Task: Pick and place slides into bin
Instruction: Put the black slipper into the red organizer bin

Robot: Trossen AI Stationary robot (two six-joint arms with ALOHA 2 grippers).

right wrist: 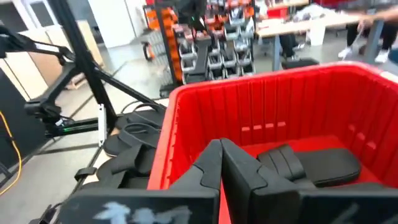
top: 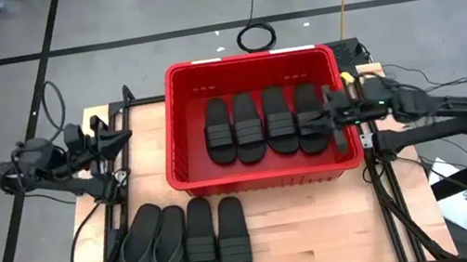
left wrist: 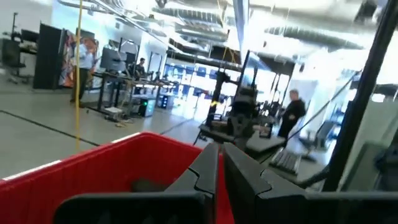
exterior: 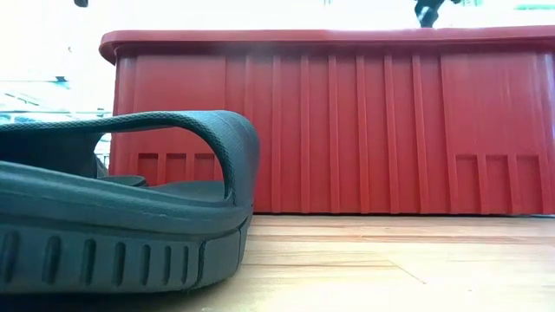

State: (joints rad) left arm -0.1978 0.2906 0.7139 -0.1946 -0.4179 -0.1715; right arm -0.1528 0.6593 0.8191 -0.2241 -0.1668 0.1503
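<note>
Nearest slide point(exterior: 121, 217): fills the lower left of the low view, on its sole on the bench point(exterior: 390, 269); thick ribbed edge, band strap arching clear of the footbed.
Slides in bin: four band-strap slides point(top: 262, 123) side by side at the centre of the high view, toes toward the bottom of the frame, inside the red bin point(top: 179, 83).
Slides left on bench: four in a row at lower centre of the high view, just below the bin; two thong-style flip-flops point(top: 150, 248) on the left of the row, two band-strap slides point(top: 216, 237) on the right, neighbours touching or nearly so.
Progress: about half done, judging by four in, four out.
Right gripper point(top: 333, 120): closed on nothing, over the bin's right side just beside the rightmost slide there.
Left gripper point(top: 117, 135): fingers pressed together, holding nothing, left of the bin and well apart from the bench row.
Handling, judged: light, soft rubber, matte and not slippery, no fragility; likely to flex or dangle from an end pinch.
Hold, judged: band strap at its raised arch on the band-strap pair; thong strap or sole edge near mid-length on the flip-flops.
Caution: tight row, neighbour easily nudged.
</note>
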